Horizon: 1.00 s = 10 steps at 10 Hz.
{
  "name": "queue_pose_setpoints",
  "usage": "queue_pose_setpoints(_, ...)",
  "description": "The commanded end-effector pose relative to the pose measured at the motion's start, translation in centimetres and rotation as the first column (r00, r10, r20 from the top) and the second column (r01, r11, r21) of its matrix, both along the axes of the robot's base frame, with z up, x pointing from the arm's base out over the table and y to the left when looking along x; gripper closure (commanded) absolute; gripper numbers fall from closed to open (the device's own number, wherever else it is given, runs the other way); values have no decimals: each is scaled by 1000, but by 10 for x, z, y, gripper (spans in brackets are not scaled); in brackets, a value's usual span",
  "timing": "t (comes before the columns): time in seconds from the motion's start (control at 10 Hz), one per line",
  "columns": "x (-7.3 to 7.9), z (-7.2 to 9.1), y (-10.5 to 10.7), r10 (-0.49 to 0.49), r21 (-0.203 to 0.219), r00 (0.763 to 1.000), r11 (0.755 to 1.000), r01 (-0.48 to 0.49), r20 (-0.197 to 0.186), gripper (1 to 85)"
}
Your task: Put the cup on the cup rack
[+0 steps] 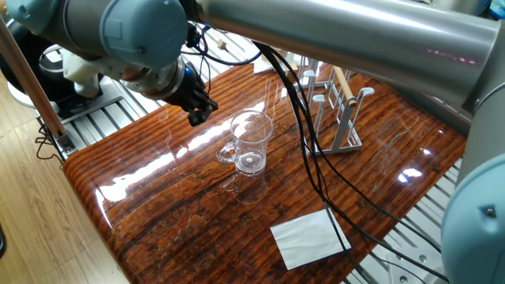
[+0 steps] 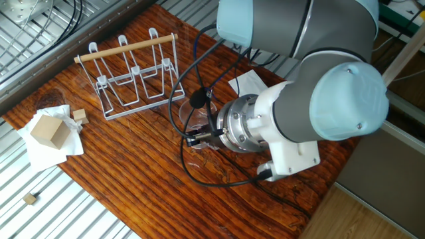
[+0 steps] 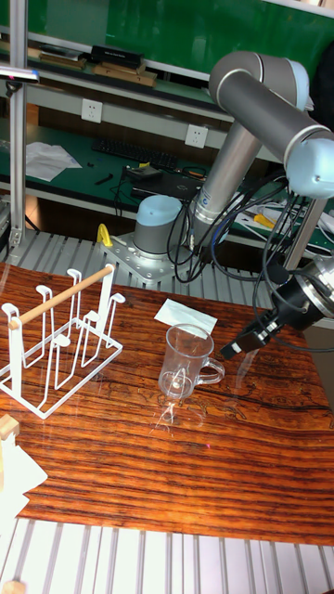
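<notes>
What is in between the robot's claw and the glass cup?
Nothing but bare shiny wood. In the tall fixed view, the gripper hangs just beside the cup, near its handle, with only open table between them.

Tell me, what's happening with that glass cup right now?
Fingers empty, beside the cup, not touching. Cup upright on table, off the rack. Nothing between them.

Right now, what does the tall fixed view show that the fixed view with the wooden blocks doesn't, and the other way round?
Only the tall fixed view shows the gripper clear of the arm, beside the cup and apart from it, plus the green wall and shelves. Only the other fixed view fully shows the wooden blocks on crumpled paper. Both show the cup rack, empty, the cup's handle, and the wooden table.
</notes>
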State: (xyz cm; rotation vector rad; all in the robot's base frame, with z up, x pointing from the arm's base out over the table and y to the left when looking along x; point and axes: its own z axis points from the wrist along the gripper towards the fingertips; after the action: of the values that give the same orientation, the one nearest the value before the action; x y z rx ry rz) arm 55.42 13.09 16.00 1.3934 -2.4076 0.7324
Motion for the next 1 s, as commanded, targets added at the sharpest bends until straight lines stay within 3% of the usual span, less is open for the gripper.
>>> queue_pose_setpoints(0.0,-5,-7,6,24,28,1000,999,-24,-19,843)
queue_pose_setpoints(0.3,-17,-15,10,61,5,998,998,-61,-27,843)
queue_pose_setpoints(0.6,-24,-15,4,103,-63,992,992,-108,-69,843)
queue_pose_setpoints(0.9,-27,-13,7,123,-69,989,989,-129,-81,843)
